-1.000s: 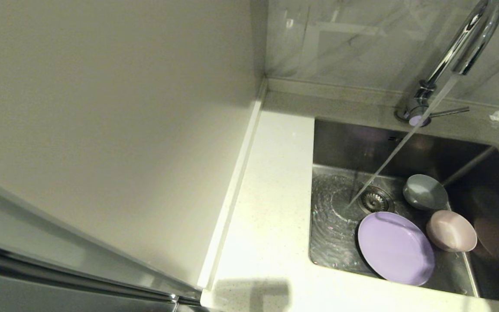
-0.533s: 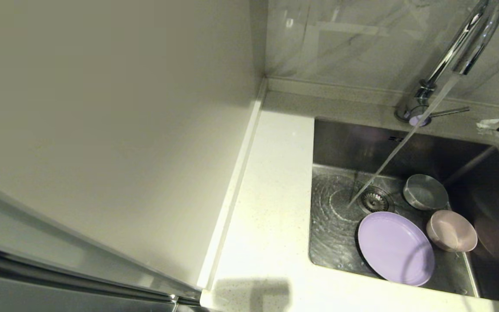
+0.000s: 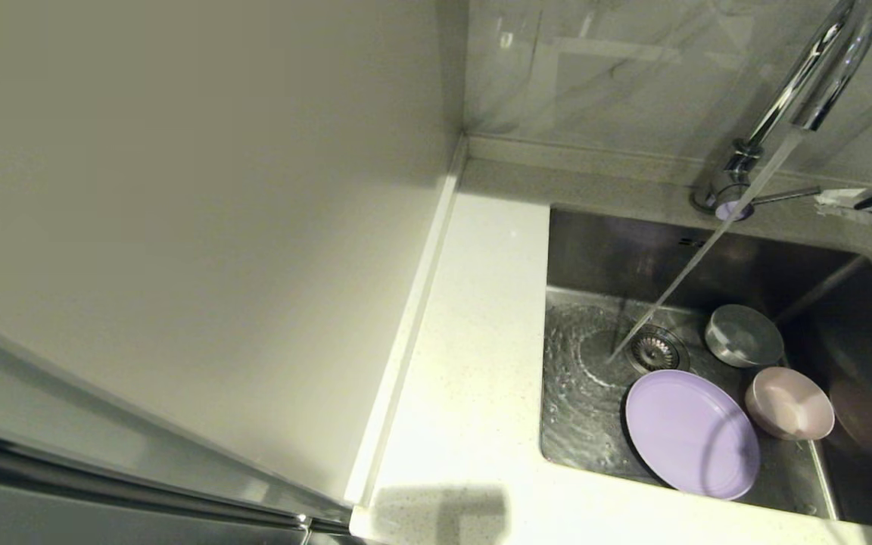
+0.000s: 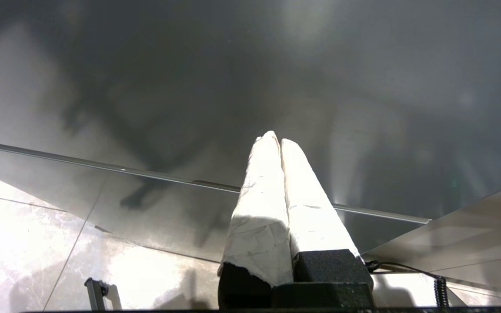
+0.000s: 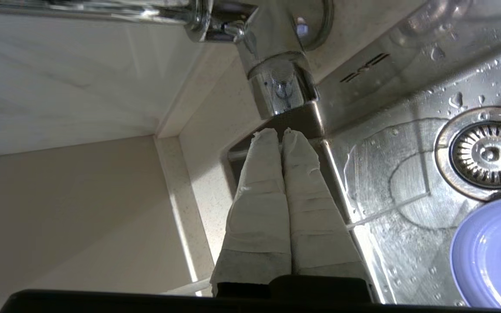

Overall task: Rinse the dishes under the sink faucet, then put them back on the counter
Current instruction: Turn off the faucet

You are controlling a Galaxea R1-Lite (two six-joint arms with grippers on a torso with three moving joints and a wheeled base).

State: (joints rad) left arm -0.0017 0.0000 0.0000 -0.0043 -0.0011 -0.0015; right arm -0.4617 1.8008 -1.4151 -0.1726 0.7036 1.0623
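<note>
Two tools with white-wrapped fingers on black bases

Each tool, the left tool [image 4: 280,141] and the right tool [image 5: 280,132], has two long fingers wrapped in wrinkly white tape, narrow at the tips. Behind the fingers sits a black block. A thin black cable runs beside the left one.

faucet [image 3: 807,98] arches over the sink [image 3: 595,250] (dishes crowd its right); left basin floor lies open

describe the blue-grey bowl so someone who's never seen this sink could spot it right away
Start at the steel sink, where water runs from the faucet toward the round drain strainer. Just right of that strainer sits the blue-grey bowl. It is the dish nearest the back wall, behind the pink bowl and the flat lilac plate.
</note>
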